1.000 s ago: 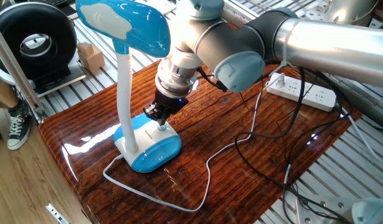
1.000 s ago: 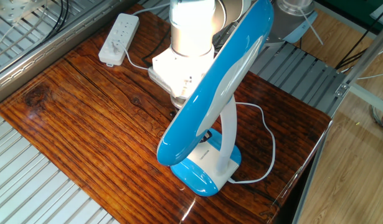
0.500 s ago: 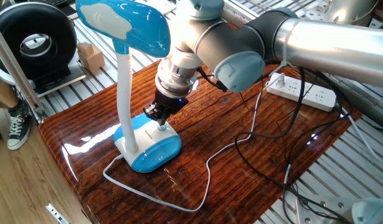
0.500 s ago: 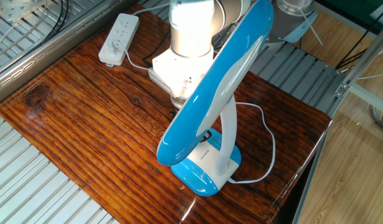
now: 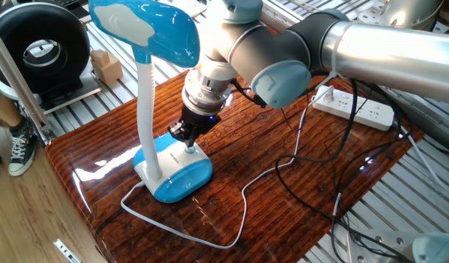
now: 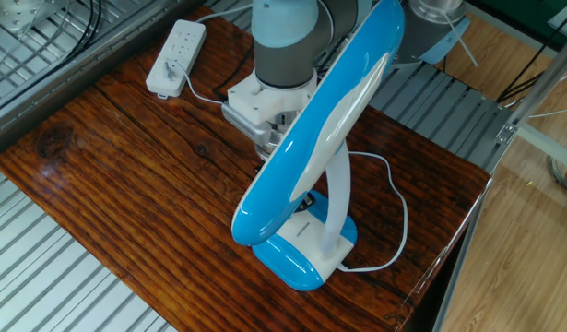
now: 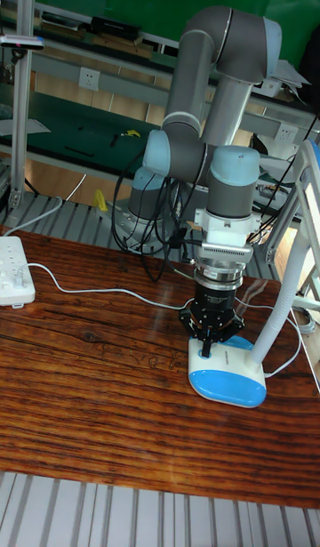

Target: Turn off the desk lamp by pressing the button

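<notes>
at the table's near corner stood the blue and white plastic desk lamp [image 5: 166, 157], the black two-finger gripper [image 5: 188, 142] pressed tip-down on its white-topped base (finger spacing not discernible). light and tippy, it likely wanted a straight downward push on the hidden button.

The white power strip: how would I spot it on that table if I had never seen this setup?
Start at the dark wooden table and find the blue and white desk lamp under the robot arm. From there look to the far edge of the table, where the power strip lies flat. It is a long white bar with sockets and a thin white cord, with no blue on it.
</notes>
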Tool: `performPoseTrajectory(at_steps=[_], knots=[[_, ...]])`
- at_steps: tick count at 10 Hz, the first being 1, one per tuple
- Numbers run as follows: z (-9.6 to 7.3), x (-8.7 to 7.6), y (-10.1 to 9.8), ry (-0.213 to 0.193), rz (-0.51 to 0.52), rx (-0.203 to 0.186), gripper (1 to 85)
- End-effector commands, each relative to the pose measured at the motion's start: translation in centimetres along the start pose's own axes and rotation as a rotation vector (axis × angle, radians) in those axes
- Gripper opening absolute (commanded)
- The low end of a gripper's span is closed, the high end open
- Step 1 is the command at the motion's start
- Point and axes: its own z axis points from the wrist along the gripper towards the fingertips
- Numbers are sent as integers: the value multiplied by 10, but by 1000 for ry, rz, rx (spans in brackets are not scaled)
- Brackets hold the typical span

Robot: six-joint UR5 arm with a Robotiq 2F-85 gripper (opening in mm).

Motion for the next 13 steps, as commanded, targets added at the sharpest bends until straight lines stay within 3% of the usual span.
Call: performPoseTrajectory(at_steps=[1,2,4,5,6,7,10,11,13], knots=[[3,0,-2,-1,11,-17,13],[1,0,-3,-1,12,-22,13],[-19,2,-11,17,7,-47,13],[-30,4,-19,43,9,-20,13],[-33,2,-16,36,6,-18,13],[-34,2,-12,37,16,-42,13],[-38,-7,-44,7,-72,61,13],[-39,-9,-50,2,-91,82,13],[-39,-11,-52,-4,-96,87,13]])
